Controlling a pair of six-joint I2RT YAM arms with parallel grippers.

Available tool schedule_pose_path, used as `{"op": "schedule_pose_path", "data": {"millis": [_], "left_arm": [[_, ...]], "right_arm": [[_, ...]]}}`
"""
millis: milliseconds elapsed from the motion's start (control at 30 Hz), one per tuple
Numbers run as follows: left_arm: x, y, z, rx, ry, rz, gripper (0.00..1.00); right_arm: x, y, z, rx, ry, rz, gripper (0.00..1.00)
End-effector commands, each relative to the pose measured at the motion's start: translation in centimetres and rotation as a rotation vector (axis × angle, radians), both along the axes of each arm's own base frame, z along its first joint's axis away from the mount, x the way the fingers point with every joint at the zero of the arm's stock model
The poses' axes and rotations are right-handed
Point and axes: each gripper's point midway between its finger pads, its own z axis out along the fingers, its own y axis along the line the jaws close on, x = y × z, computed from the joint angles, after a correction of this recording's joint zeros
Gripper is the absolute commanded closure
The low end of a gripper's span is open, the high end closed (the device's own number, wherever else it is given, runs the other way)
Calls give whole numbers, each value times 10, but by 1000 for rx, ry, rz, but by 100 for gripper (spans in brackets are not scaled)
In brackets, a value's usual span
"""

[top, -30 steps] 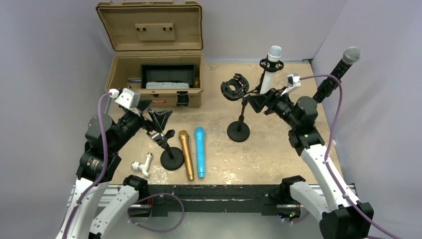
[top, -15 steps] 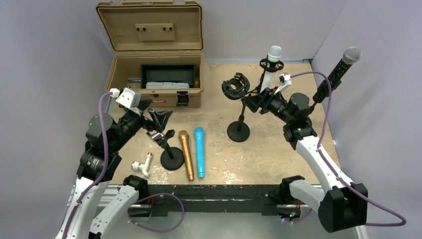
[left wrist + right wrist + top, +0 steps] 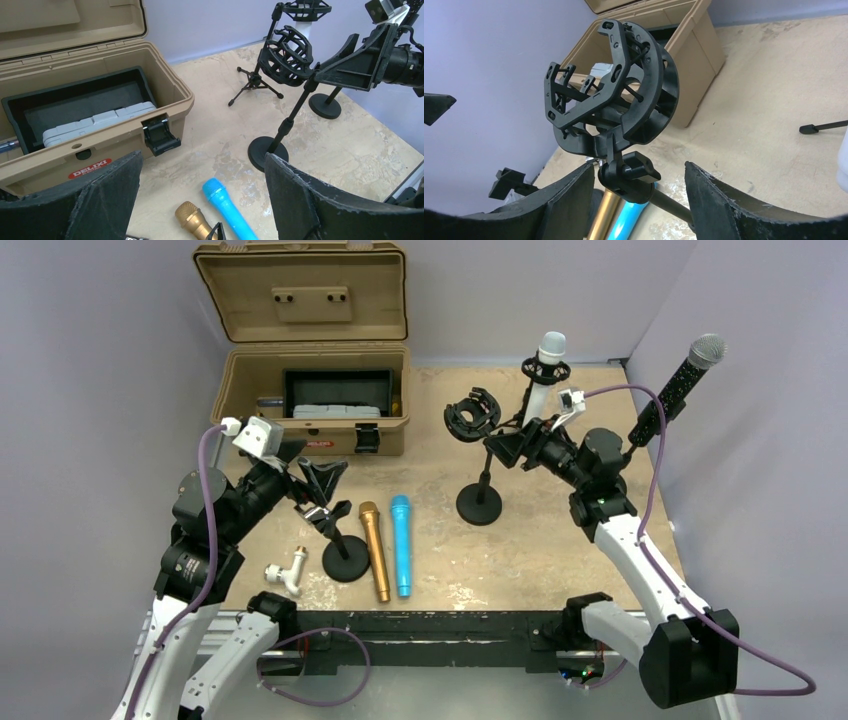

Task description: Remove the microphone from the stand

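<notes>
Black pads of left pincer [image 3: 200, 157] and right pincer [image 3: 639, 172] are held wide apart, empty. Four microphones are counted: gold microphone [image 3: 375, 550] and blue microphone [image 3: 402, 540] beside the left; white microphone [image 3: 551, 346] and black microphone [image 3: 706, 350] mounted beyond the right, which has since edged closer to the shock mount [image 3: 654, 85].

Both arms bend at the elbow; left hand [image 3: 320, 478] gapes wide, right hand [image 3: 503, 448] points left, fingers parted.

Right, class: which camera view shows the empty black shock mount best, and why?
The right wrist view: the shock mount looms close, its open ring and cords clear. The left wrist view shows it smaller, farther off; the top view shows it tiny, from above.
</notes>
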Motion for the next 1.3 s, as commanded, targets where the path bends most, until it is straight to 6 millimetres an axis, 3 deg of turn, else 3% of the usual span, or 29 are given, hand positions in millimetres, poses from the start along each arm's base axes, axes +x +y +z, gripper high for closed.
{"op": "schedule_pose_path", "data": {"millis": [0, 333, 767, 933, 1100, 1267], "left_arm": [[0, -1, 12, -17, -31, -8, 11], [1, -1, 11, -16, -29, -6, 11], [1, -2, 11, -18, -26, -8, 11], [1, -2, 10, -17, -24, -7, 11], [2, -2, 10, -17, -21, -9, 11], [1, -2, 11, -18, -24, -10, 11]], "right_arm": [[2, 1, 36, 16, -92, 9, 35], [10, 0, 20, 2, -62, -6, 41], [6, -14, -58, -66, 80, -86, 46], [4, -17, -77, -89, 103, -101, 51], [-3, -12, -57, -84, 46, -48, 42], [-18, -12, -13, -74, -56, -34, 29]]}}
